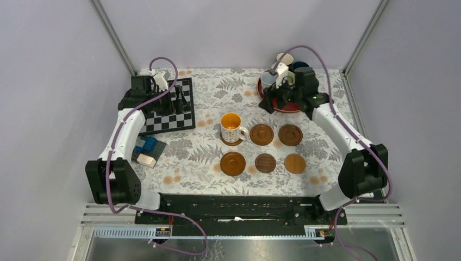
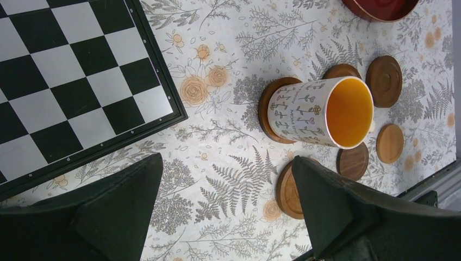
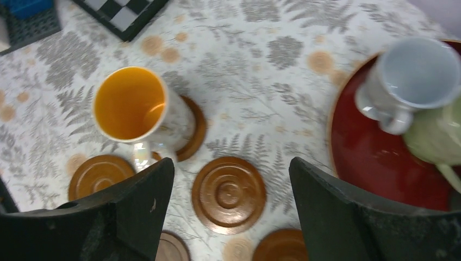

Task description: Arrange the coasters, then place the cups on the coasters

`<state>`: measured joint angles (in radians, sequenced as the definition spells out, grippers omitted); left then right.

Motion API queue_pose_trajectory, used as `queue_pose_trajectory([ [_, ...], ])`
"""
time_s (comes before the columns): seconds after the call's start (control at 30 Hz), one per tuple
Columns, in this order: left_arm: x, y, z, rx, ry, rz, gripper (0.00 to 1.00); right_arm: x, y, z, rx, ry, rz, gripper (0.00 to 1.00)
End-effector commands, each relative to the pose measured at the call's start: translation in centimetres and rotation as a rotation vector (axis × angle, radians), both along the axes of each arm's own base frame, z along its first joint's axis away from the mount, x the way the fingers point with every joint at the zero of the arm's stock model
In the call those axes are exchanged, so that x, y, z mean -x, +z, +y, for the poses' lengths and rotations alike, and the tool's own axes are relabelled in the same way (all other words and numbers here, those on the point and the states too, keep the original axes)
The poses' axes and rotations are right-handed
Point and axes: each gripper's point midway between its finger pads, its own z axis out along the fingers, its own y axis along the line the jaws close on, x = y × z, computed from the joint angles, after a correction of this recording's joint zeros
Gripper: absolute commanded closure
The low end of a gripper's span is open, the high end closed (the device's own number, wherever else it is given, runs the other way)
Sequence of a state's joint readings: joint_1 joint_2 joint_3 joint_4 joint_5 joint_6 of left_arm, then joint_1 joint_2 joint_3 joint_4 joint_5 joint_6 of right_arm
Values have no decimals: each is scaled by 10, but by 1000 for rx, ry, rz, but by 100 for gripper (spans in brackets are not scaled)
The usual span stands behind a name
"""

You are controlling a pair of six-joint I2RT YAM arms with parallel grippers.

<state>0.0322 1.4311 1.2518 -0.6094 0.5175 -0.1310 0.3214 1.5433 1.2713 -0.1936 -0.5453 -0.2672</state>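
Six wooden coasters lie in two rows of three at mid-table. The orange-inside white cup (image 1: 232, 128) (image 3: 130, 103) (image 2: 321, 111) stands on the far-left coaster. The other coasters (image 1: 261, 134) (image 1: 290, 135) (image 1: 232, 163) (image 1: 266, 162) (image 1: 294, 163) are bare. More cups stand on the red tray (image 1: 278, 106): a pale blue-white one (image 3: 416, 73), a pale green one (image 3: 437, 136), a navy one (image 1: 300, 66). My right gripper (image 3: 231, 166) (image 1: 271, 102) hovers open at the tray's near-left edge, above a ringed coaster (image 3: 229, 194), holding nothing. My left gripper (image 2: 226, 160) (image 1: 181, 100) hangs open and empty by the chessboard.
A black-and-white chessboard (image 1: 168, 111) (image 2: 65, 81) lies at the back left. Blue and grey blocks (image 1: 148, 148) sit in front of it beside the left arm. Frame posts and grey walls close in the flowered tablecloth at the back and sides.
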Motion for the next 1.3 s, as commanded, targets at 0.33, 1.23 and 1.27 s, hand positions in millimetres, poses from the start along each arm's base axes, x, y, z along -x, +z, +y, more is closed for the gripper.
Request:
queue_pose_trajectory([
  [0.33, -7, 19, -1, 0, -20, -70, 1, -90, -18, -181, 131, -390, 104, 17],
  [1.23, 0, 16, 2, -17, -17, -87, 1, -162, -113, -277, 428, -604, 162, 31],
  [1.27, -1, 16, 1, -17, -17, -86, 1, -163, -115, -277, 427, -598, 165, 31],
])
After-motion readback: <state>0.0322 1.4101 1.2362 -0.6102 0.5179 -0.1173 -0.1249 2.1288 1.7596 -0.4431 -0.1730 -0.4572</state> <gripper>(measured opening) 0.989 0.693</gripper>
